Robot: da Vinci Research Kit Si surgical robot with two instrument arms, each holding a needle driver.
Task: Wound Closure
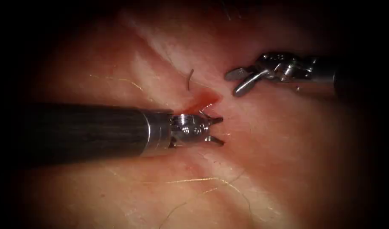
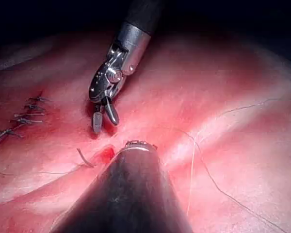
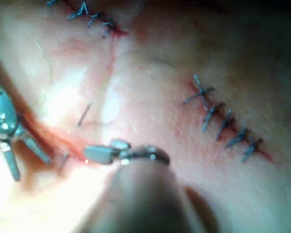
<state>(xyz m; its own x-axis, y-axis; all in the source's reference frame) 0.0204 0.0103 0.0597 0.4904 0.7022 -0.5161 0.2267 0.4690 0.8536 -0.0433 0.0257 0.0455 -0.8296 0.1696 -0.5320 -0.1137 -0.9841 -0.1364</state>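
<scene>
The needle (image 1: 190,79) stands partly buried in the tissue (image 1: 287,161), a short curved piece sticking up just left of the cut (image 1: 211,98); it is also seen as needle (image 2: 85,158) and needle (image 3: 84,114). Neither tool holds it. My left tool (image 1: 216,130) comes in from the left and lies below the needle at the cut, jaws open and holding nothing. My right tool (image 1: 238,81) hovers right of the cut, jaws open and holding nothing. From the wrist cameras I see the right tool (image 2: 104,119) and the left tool (image 3: 23,156) spread open.
Red fluid (image 1: 205,102) pools in the cut beside the left tool's tip. Pale thread (image 1: 202,181) trails over the near tissue, and thread (image 2: 191,167) runs beside the left shaft. Finished dark stitches (image 2: 26,116) and stitches (image 3: 223,121) close other cuts nearby.
</scene>
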